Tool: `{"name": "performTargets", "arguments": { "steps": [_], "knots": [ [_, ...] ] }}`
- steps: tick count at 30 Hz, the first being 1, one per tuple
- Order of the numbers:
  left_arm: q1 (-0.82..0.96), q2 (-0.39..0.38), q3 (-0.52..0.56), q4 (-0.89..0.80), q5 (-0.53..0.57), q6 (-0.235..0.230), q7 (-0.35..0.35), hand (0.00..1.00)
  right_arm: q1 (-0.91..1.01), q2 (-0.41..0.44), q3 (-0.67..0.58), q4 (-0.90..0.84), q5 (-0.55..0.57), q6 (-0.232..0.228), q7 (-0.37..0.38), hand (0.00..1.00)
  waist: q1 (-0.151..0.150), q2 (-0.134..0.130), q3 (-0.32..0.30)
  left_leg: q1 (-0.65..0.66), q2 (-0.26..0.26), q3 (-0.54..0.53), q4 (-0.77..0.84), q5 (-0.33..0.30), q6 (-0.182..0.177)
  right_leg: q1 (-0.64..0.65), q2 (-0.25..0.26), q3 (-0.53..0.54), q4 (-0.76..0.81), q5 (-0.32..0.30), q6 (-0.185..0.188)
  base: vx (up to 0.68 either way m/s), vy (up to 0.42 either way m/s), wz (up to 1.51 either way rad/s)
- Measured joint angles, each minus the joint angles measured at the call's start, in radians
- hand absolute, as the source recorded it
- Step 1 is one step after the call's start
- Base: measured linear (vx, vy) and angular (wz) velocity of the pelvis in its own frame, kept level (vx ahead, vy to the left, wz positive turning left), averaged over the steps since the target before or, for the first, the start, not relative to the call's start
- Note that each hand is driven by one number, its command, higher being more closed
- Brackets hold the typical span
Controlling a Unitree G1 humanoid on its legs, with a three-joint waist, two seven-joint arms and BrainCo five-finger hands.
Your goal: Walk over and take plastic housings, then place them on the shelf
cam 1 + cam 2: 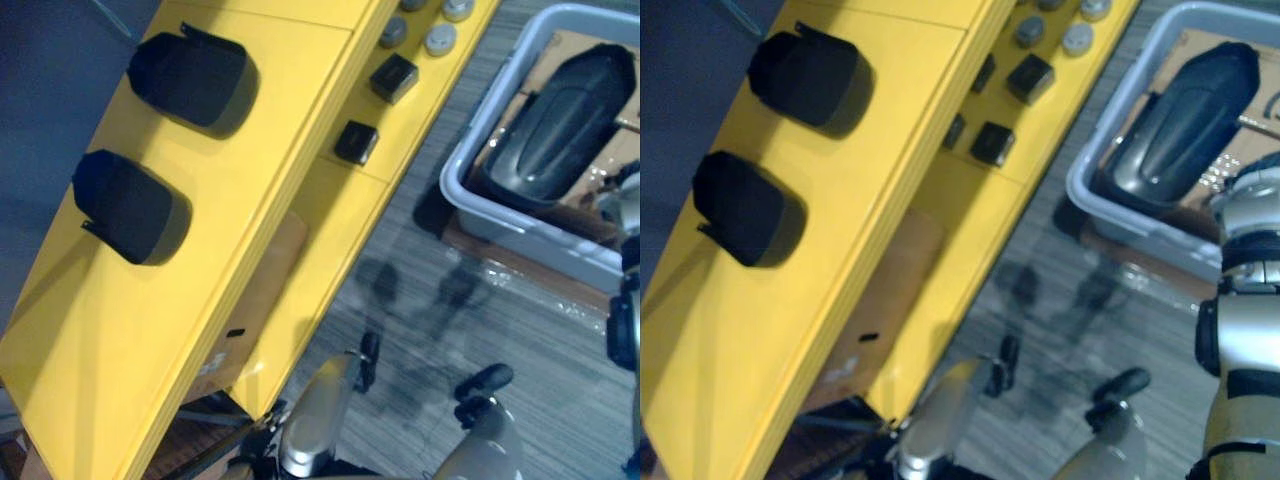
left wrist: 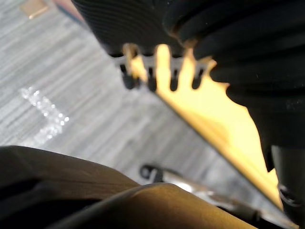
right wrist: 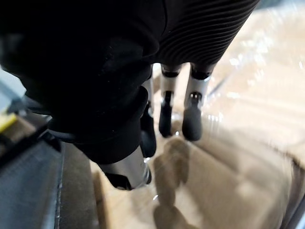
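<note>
Task stage, as judged from the head views. Two dark plastic housings (image 1: 190, 80) (image 1: 130, 205) are seen lying on the top board of the yellow shelf (image 1: 250, 170) at the upper left of the frame, well apart from each other; these placements may be taken as done. A third housing (image 1: 560, 125) is shown at the upper right, lying inside the grey bin (image 1: 530, 235) on the floor, untouched, so at least one fetch and one placement are judged to be left. On the lower board, small black boxes (image 1: 393, 77) and grey round pieces (image 1: 440, 38) are seen at top centre.

The right hand (image 3: 193, 109) is shown in its wrist view with fingers hanging straight and apart above the film-covered cardboard (image 3: 238, 167) lining the bin; nothing is grasped. The left hand (image 2: 151, 81) is shown in its wrist view with fingers extended and empty, the yellow shelf edge past them.
</note>
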Motion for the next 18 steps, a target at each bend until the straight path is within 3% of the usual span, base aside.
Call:
{"name": "performTargets", "arguments": {
  "steps": [4, 8, 11, 15, 18],
  "knots": [
    [0.001, 0.009, -0.021, -0.07, 0.004, -0.042, 0.009, 0.0, 0.002, 0.001, 0.009, 0.056, -0.076, 0.068, 0.037, 1.0, 0.008, 0.0, 0.0, 0.003, 0.001, -0.013, 0.001, 0.0, 0.0, 0.017, 0.006, -0.024, -0.001, -0.002, -0.001, 0.03, 0.023, 0.1],
    [0.003, 0.024, -0.028, -0.166, -0.002, -0.072, 0.022, 0.0, 0.012, 0.001, 0.007, 0.093, -0.114, 0.063, 0.081, 1.0, 0.004, -0.005, 0.003, 0.016, 0.003, -0.012, 0.007, -0.001, 0.0, 0.038, 0.01, -0.028, -0.007, -0.002, -0.001, -0.01, 0.033, 0.02],
    [0.007, 0.024, -0.028, -0.251, -0.046, -0.078, 0.022, 0.0, 0.029, 0.008, 0.001, 0.11, -0.116, 0.028, 0.082, 1.0, -0.011, -0.015, 0.011, 0.022, 0.015, -0.006, 0.014, -0.007, -0.001, 0.051, 0.026, -0.027, -0.029, -0.003, -0.005, -0.04, 0.032, -0.11],
    [0.016, 0.027, -0.041, -0.373, -0.125, -0.08, 0.014, 0.0, 0.039, 0.008, -0.013, 0.116, -0.122, -0.05, 0.055, 1.0, -0.045, -0.048, 0.034, 0.024, 0.054, 0.015, 0.03, -0.017, -0.011, 0.053, 0.072, -0.005, -0.063, 0.014, -0.02, -0.07, 0.013, -0.27],
    [0.027, 0.026, -0.079, -0.46, -0.158, -0.077, 0.015, 0.0, 0.041, 0.006, -0.012, 0.117, -0.129, -0.074, 0.028, 1.0, -0.068, -0.071, 0.051, 0.049, 0.088, 0.039, 0.036, -0.024, -0.018, 0.073, 0.103, 0.008, -0.086, 0.022, -0.024, -0.05, 0.01, -0.29]
  ]
}}
